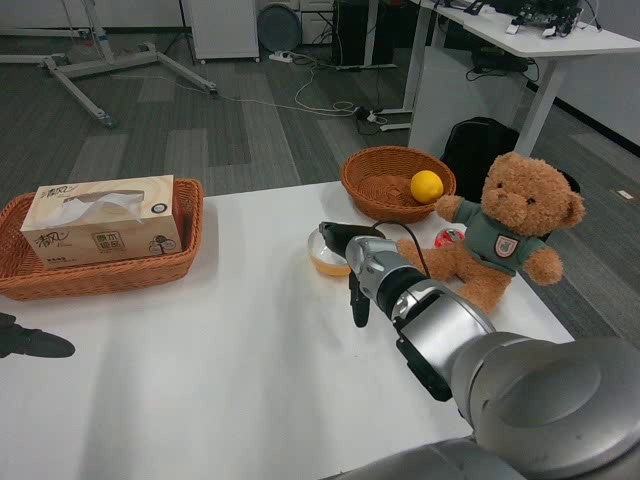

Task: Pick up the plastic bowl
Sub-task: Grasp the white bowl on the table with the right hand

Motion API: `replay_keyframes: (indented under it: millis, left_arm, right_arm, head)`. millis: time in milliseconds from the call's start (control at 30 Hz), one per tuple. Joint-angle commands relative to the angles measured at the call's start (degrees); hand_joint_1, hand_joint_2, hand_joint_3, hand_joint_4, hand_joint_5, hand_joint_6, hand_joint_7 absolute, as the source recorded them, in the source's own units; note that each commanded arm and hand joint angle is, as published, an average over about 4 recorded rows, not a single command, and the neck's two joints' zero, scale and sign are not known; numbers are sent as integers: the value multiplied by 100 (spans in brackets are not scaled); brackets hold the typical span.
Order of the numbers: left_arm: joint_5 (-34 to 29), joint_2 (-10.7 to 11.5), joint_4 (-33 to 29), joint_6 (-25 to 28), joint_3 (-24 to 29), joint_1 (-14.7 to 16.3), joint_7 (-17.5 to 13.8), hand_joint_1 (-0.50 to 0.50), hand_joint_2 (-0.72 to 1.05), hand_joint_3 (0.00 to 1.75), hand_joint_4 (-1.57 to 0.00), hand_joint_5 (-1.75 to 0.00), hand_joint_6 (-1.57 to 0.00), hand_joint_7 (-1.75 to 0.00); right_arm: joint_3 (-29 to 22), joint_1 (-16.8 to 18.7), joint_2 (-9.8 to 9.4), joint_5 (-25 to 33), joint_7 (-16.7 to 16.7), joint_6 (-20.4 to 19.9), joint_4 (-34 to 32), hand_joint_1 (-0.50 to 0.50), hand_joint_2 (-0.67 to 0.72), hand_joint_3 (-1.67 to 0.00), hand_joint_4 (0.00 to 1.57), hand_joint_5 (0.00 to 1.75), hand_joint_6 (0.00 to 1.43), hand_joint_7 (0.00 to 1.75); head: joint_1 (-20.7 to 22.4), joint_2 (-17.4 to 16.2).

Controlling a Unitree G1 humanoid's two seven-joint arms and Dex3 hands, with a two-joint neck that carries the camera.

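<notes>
Nearest on my left, the left hand point(30, 343) rests on the white table point(220, 380); I cannot tell its state. My right hand point(345, 250) reaches to the plastic bowl point(325, 255) at the table's middle, and its grip is hidden. Farther left, a long basket point(100, 272) holds a tissue box point(100, 220). Far right, a round basket point(385, 190) holds a lemon point(427, 185), beside a teddy bear point(500, 240).
</notes>
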Motion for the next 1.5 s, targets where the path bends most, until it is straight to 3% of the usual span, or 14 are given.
replay_keyframes:
  millis: [33, 200, 433, 567, 700, 833, 1067, 1500]
  left_arm:
    - [-11, -9, 12, -4, -14, 14, -4, -50, -70, 9, 0, 0, 0, 0]
    - [-20, -5, 7, -4, -40, 49, -4, -50, -70, 9, 0, 0, 0, 0]
    - [-27, 6, -2, -4, -45, 86, -4, -50, -66, 9, 0, 0, 0, 0]
    - [-29, 13, -4, -4, -49, 111, -4, -50, -68, 9, 0, 0, 0, 0]
    - [-29, 17, -10, -4, -47, 135, -4, -50, -66, 9, 0, 0, 0, 0]
    - [-31, 17, -10, -4, -47, 141, -4, -50, -64, 9, 0, 0, 0, 0]
    - [-55, 17, 1, -4, -40, 141, -4, -50, -66, 9, 0, 0, 0, 0]
    - [-73, 17, 33, -4, -29, 113, -4, -50, -66, 9, 0, 0, 0, 0]
  right_arm:
    - [45, 108, 23, 9, -104, -51, 153, -41, 3, -8, 0, 17, 0, 3]
    - [45, 108, 32, 22, -311, -218, 430, -44, -15, -12, 2, 34, 0, 7]
    - [59, 156, 41, 26, -440, -418, 573, -46, -35, -42, 9, 75, 0, 24]
    - [65, 238, 56, 26, -451, -546, 584, -46, -41, -50, 22, 124, 1, 73]
    - [105, 323, 58, 26, -451, -664, 511, -46, -43, -59, 34, 153, 9, 120]
    - [179, 409, 39, 35, -445, -710, 313, -46, -41, -67, 46, 162, 19, 143]
    - [494, 626, -78, 165, -377, -798, -300, -46, -41, -79, 54, 165, 26, 154]
    - [1230, 1290, -397, 796, -199, -816, -1723, -46, -41, -79, 54, 165, 23, 154]
  head:
    - [-1, 0]
    - [2, -11]
    - [-7, -39]
    - [-12, -58]
    - [-15, -67]
    - [-9, -76]
    - [15, -107]
    - [95, -185]
